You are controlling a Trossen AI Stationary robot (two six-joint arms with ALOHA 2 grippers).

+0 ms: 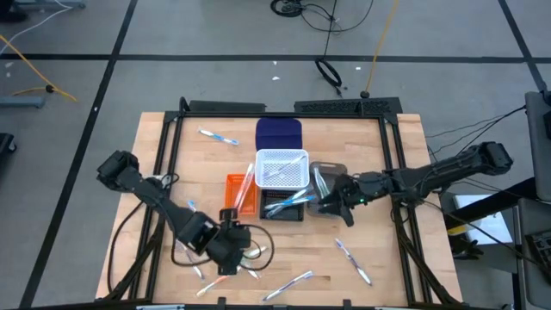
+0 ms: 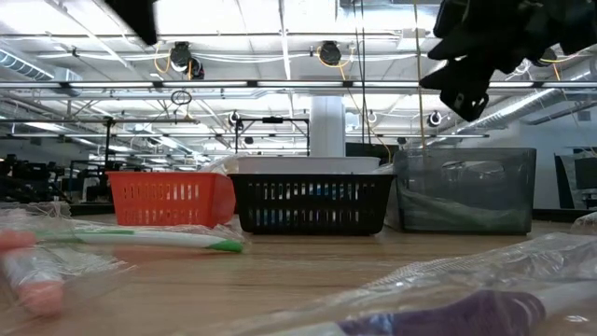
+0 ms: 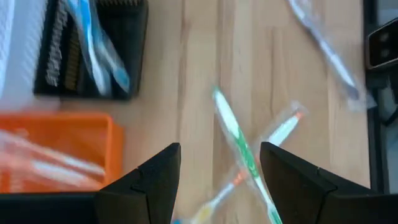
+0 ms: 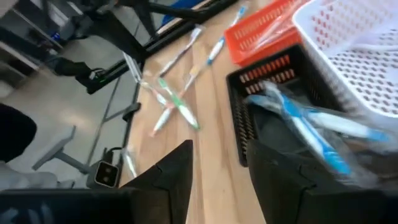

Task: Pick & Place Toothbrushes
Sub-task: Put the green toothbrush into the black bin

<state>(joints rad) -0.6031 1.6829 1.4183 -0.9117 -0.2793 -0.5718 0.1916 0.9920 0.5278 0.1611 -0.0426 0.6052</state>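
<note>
Right gripper: my right gripper (image 1: 329, 205) hangs over the grey bin (image 1: 328, 175), just beside the black bin (image 1: 285, 207); fingers parted with nothing between them, so I read it as released.
Left gripper: my left gripper (image 3: 219, 180) hovers near the desk's front edge, fingers partly open and holding nothing, right above a green brush (image 3: 239, 148) crossed over an orange brush (image 3: 273, 140).
Sorted so far: blue brushes (image 4: 317, 127) lie in the black bin; pale orange-accented ones sit in the orange bin (image 1: 240, 190); one rests in the white bin (image 1: 282, 169).
Left to do: I count loose brushes near the front edge, one (image 1: 353, 260) toward the front right, one (image 1: 218, 136) near the back left. I judge the job partly done, with a fair bit remaining.
Surface: a pale wood desk (image 1: 387, 258) inside a black frame, with a dark blue bin (image 1: 279, 133) behind the white one.
Room: grey floor with cables around the desk; in the low view, an open hall with ceiling lights and trusses.
</note>
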